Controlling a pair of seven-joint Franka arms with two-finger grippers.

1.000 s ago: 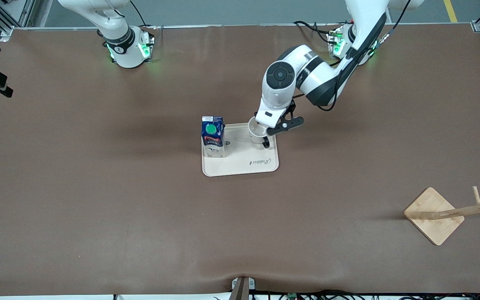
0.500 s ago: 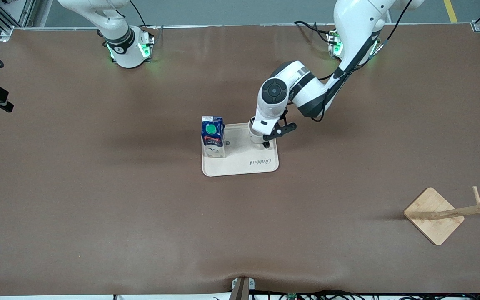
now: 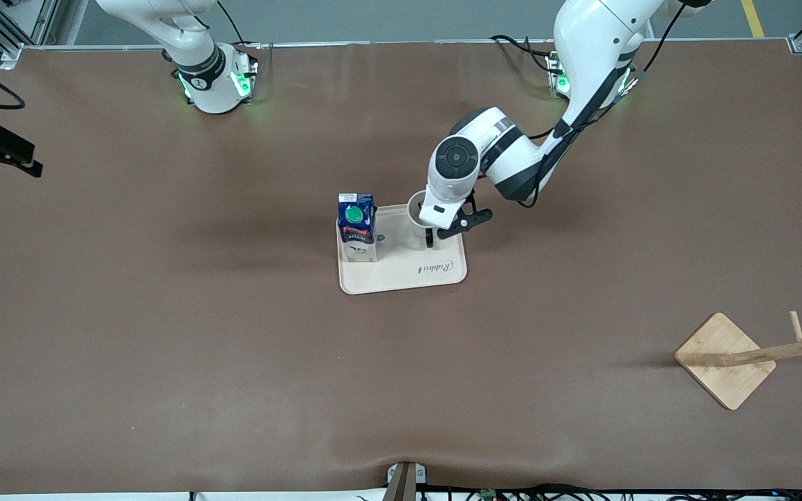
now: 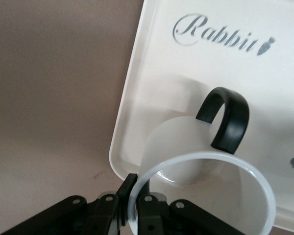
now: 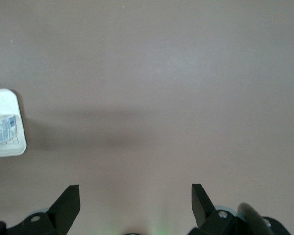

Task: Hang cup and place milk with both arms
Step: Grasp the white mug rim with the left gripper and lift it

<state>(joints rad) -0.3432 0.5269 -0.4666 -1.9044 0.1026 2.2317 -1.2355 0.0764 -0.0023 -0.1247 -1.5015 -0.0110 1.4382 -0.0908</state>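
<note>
Front view shows you a cream tray (image 3: 401,275) in the middle of the brown table (image 3: 164,334). The milk (image 3: 356,227) stands upright on the tray, at the edge toward the right arm's end of the table. The cup (image 3: 418,211) is at the tray's corner toward the left arm's end, with its black handle (image 3: 429,239) pointing toward the front camera.

Your left tool (image 4: 133,201) is down at the cup. Its fingers are pressed together on the cup's rim, one inside and one outside, as you can see in the left wrist view. You can't tell from these views if the cup is off the tray.

Your right tool (image 5: 135,201) waits up over bare table, with its fingers spread wide and nothing between them.

A wooden rack (image 3: 728,358) stands well apart from the tray, nearer the front camera and toward the left arm's end.
</note>
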